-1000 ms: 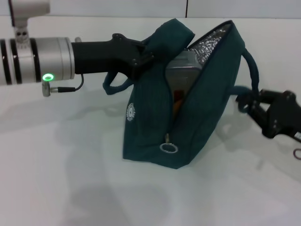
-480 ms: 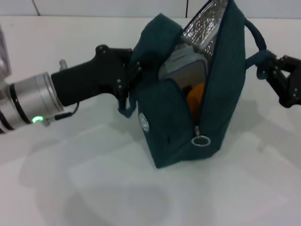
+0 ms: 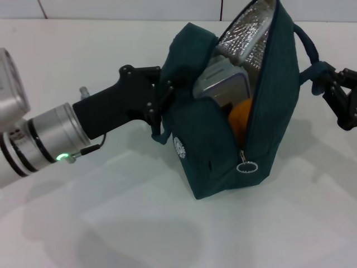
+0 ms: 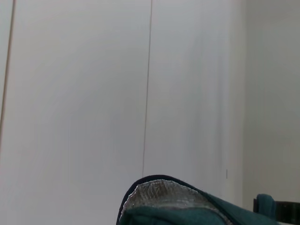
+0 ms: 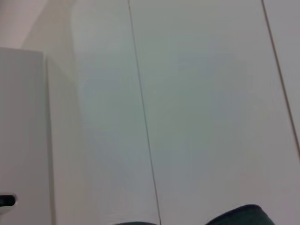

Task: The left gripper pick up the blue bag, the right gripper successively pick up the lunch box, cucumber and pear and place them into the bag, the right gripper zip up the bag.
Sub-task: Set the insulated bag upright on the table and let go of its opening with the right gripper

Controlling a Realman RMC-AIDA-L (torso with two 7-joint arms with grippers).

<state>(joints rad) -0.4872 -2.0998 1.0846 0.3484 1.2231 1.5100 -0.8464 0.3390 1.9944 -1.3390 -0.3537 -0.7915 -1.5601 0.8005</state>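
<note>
1. On my left, the left arm reaches in from the edge, its silver cuff point(image 3: 42, 139) angled up toward the middle with the green ring lit on its underside.
2. The left gripper point(image 3: 162, 100) is pressed together on the near-side fabric of the blue bag point(image 3: 223, 145), up by the top edge; one loop handle point(image 3: 160, 134) hangs just below the fingers.
3. The blue bag stands tilted on the white table point(image 3: 111, 223), its bottom corner resting on the surface and its mouth gaping upward, silver foil lining point(image 3: 245, 30) showing inside.
4. Inside I see the lunch box point(image 3: 223, 84), a grey lidded container, standing on end against the near wall, and just beside it, lower down, the orange-yellow pear. I can't make out a cucumber from here.
5. The zipper runs down the open end to a silver ring pull point(image 3: 246, 167) hanging near the bag's lower corner. A small white logo point(image 3: 179, 146) sits on the side panel.
6. On my right, the right gripper point(image 3: 334, 89) is pinching the bag's other loop handle point(image 3: 307, 56) just off the far side of the bag.
7. My left wrist camera catches only the foil-lined rim of the bag point(image 4: 159, 197) against a white wall.
</note>
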